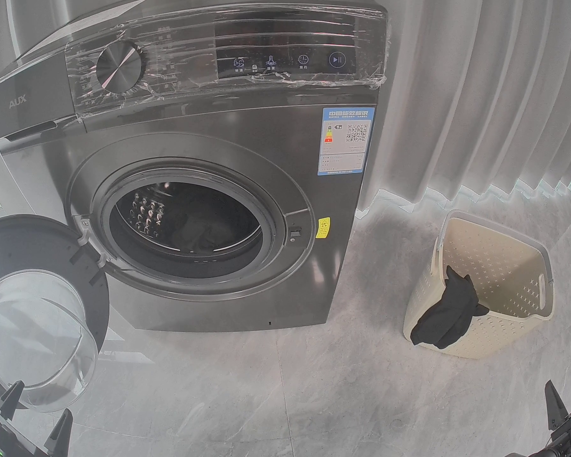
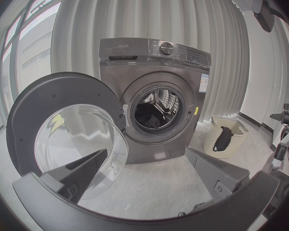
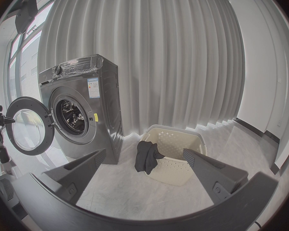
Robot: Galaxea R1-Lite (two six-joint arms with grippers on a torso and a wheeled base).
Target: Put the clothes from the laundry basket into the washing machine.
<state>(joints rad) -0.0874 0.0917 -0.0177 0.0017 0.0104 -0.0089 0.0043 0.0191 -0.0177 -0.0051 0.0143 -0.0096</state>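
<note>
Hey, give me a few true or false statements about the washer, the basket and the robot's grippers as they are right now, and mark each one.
1. The door of the washing machine stands open. True.
2. The black garment lies flat on the floor beside the laundry basket. False: it hangs over the basket's rim.
3. The right gripper holds the garment. False: it is open and empty, apart from the basket.
4. The laundry basket stands on the floor, on the robot's right of the washing machine. True.
5. The left gripper is open, low near the door. True.
</note>
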